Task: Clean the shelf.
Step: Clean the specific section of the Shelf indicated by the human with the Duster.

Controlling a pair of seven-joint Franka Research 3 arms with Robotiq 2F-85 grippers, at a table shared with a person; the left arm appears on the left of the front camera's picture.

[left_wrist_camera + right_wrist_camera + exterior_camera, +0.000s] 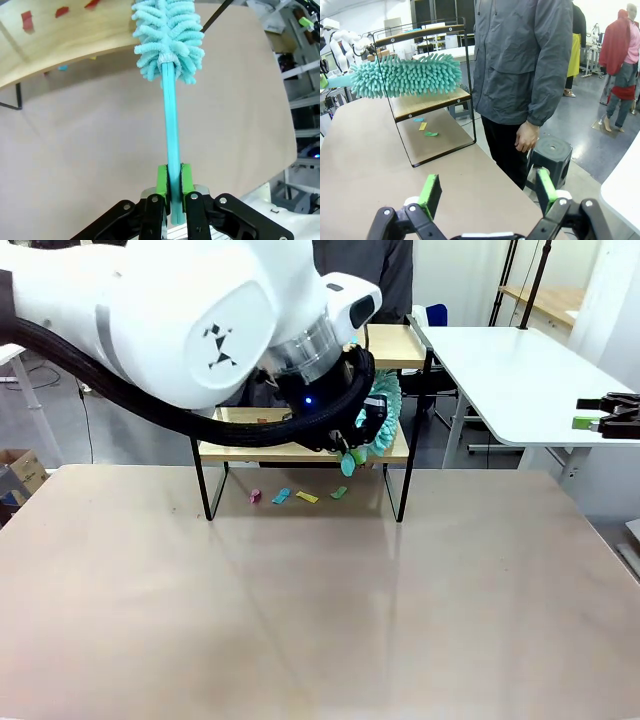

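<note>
The shelf [300, 451] stands at the table's far side, with light boards on a thin black frame. My left gripper [352, 448] is at its lower board, shut on the handle of a teal fluffy duster [385, 412]. In the left wrist view the green pads [161, 181] clamp the handle and the duster head [170, 40] is over the board's edge [60, 45], which carries red scraps [26, 20]. My right gripper [588, 412] hangs open at the far right. From the right wrist view the duster [402, 75] is held just above the lower board [427, 102], and the right gripper [488, 192] holds nothing.
Small pink [255, 497], blue [281, 497], yellow [306, 497] and green [339, 493] scraps lie on the table under the shelf. A person in a grey jacket [520, 75] stands just behind the shelf beside a black stool [550, 152]. A white table [500, 370] is at the back right.
</note>
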